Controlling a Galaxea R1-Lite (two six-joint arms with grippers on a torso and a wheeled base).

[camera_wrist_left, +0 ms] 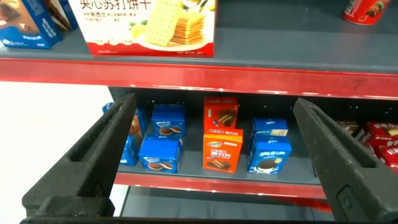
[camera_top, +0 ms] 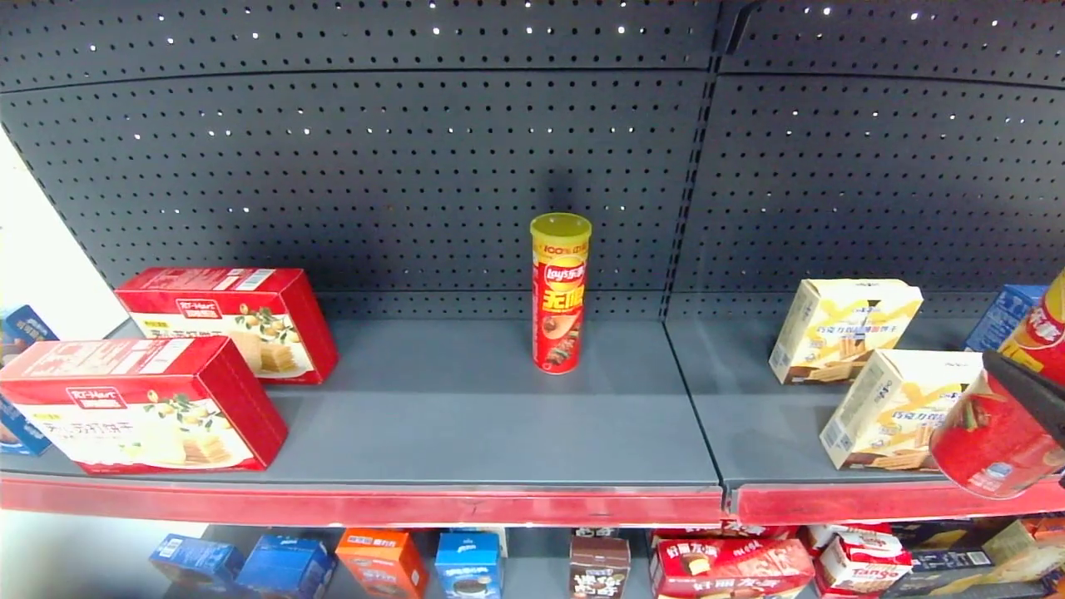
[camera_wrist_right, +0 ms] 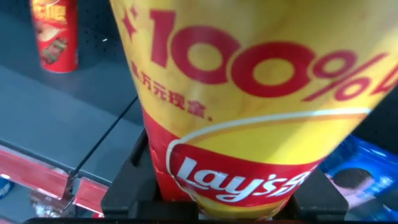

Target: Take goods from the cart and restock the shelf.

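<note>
**Head view.** A grey metal shelf [camera_top: 466, 416] with a red front lip is seen against a black perforated back panel [camera_top: 374, 166]. One red-and-yellow cylindrical chip can with a yellow plastic lid, the standing can [camera_top: 560, 291], is placed upright near the back, about mid-shelf and well apart from the other goods. Two red rectangular biscuit cartons [camera_top: 229, 320] are set at the left end, and two cream wafer cartons [camera_top: 842, 329] at the right. At the right edge a second chip can of the same kind, the held can [camera_top: 994, 433], is carried tilted with its base toward the camera. It is over the front lip, just beside the nearer wafer carton. The right gripper [camera_top: 1032, 399] is closed around it.

**Left wrist view.** The left gripper [camera_wrist_left: 214, 109] is spread wide and nothing is held in it. It is positioned in front of the shelf and below its lip. Between its fingers, small blue and orange cookie boxes [camera_wrist_left: 222, 140] are seen on the lower shelf [camera_wrist_left: 205, 180].

**Right wrist view.** The held can is clamped around its middle, with the lid end pointed up toward the wrist camera. The standing can is seen farther in.

**Progress (judged).** One can is stocked. The second is in hand and not yet set down. Placing it upright beside the standing can is taken as the step remaining. How much stock is left to bring cannot be told.
</note>
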